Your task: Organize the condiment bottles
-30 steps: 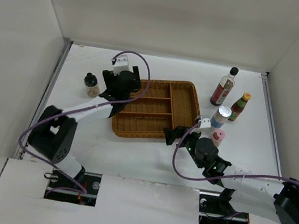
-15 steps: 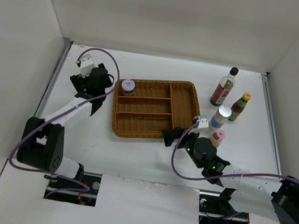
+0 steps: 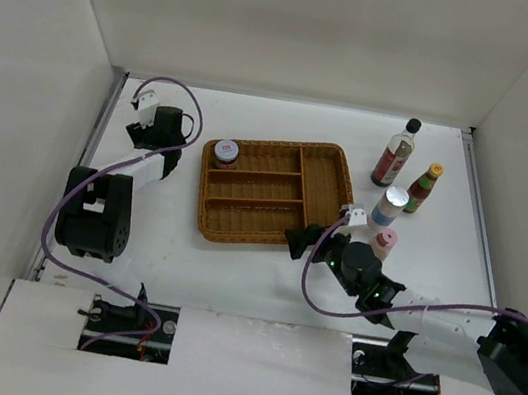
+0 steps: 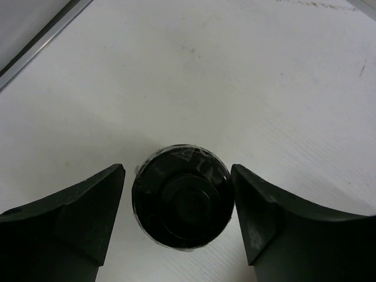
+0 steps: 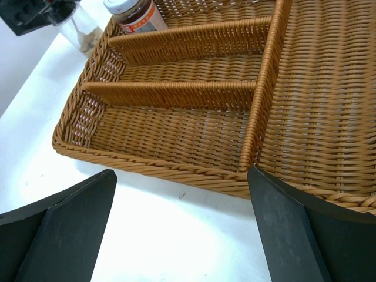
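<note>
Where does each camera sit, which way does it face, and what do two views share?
Top external: above and behind the bases, looking down on the table; left arm, right arm show.
Left wrist: looks down on the small black-capped bottle, its own fingers flanking it.
Right wrist: low, facing across the wicker tray; its own fingers at the bottom corners.
Shared: top and right wrist both show tray and white-lidded jar.

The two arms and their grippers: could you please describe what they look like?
The left arm and right arm both have white link shells with black joint housings. A purple cable loops along each, and a small white camera block sits at each wrist. The left gripper and right gripper have broad, wedge-shaped, matte black fingers.
</note>
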